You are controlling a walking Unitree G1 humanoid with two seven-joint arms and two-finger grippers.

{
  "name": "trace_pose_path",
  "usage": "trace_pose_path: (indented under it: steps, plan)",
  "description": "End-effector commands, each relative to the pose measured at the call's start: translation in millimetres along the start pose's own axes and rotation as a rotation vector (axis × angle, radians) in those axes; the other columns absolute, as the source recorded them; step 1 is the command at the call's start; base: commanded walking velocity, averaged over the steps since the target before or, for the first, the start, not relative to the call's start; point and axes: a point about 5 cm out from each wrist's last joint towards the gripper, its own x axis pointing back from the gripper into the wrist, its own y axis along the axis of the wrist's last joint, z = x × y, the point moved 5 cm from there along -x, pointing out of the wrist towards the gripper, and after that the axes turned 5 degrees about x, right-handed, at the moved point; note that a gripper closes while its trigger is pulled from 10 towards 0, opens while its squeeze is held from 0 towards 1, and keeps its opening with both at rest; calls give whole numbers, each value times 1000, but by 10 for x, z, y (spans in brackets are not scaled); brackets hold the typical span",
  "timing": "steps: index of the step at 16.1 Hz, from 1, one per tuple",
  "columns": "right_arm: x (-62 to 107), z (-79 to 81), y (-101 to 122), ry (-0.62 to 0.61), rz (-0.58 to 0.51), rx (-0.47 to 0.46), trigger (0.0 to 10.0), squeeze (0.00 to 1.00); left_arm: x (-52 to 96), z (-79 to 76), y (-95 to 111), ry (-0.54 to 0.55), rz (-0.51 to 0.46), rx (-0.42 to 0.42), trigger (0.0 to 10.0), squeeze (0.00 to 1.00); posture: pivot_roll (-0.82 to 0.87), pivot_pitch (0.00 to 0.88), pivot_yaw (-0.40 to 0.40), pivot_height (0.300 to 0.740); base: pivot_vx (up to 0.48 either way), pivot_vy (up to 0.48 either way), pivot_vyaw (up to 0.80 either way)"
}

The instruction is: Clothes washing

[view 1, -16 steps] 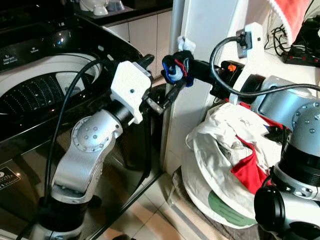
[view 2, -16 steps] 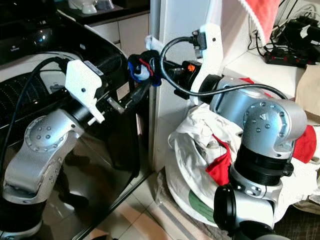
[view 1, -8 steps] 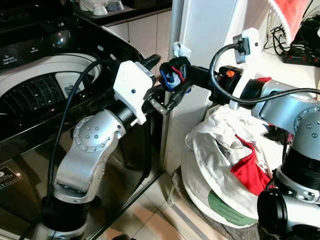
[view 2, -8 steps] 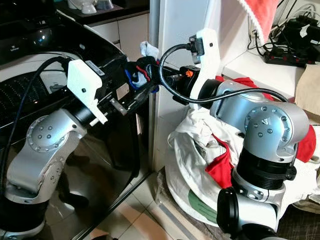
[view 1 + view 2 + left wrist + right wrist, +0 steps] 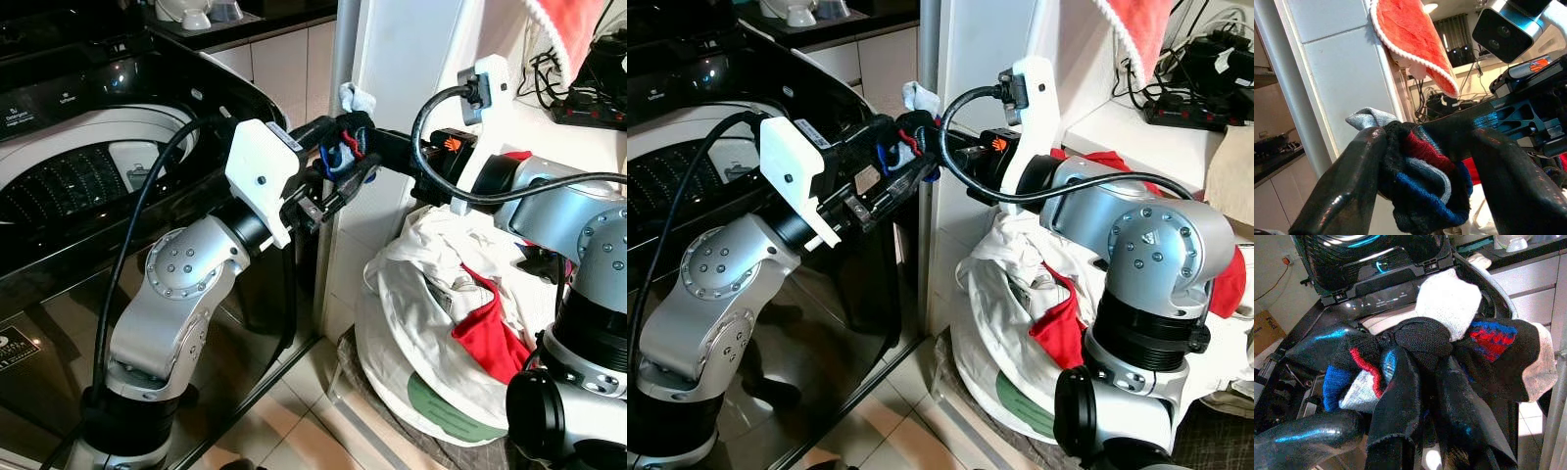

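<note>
Left wrist view showed your left gripper [image 5: 1420, 191] spread around the balled socks [image 5: 1422, 176] that your right gripper [image 5: 379, 149] clamped beside the washer [image 5: 88, 166]; you needed a firm left grasp before releasing right.

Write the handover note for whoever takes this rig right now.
Right claw: shut on the bundled socks, held up beside the washing machine.
Left claw: open, its fingers on either side of the same bundle; it hasn't closed.
Done: socks lifted out of the laundry bag.
Left: pass or drop the socks into the drum; white and red clothes wait in the bag.
</note>
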Motion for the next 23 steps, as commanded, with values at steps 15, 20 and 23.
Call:
trace_pose_path:
  steps: [15, 20, 23]
  plan:
    - [-7, 43, 51, 8, -29, 24, 0, 0, 6, 94, -20, 42, 20, 14, 0, 0, -58, 0, 8, 740, 0, 0, 0]
    - [11, 59, 84, 4, -45, 48, 6431, 604, -6, 142, -18, 58, 16, 11, 0, 0, -67, 0, 21, 740, 0, 0, 0]
    - [19, 61, 87, 1, -48, 54, 9922, 804, -22, 158, -18, 63, 15, 7, 0, 0, -71, 0, 26, 740, 0, 0, 0]
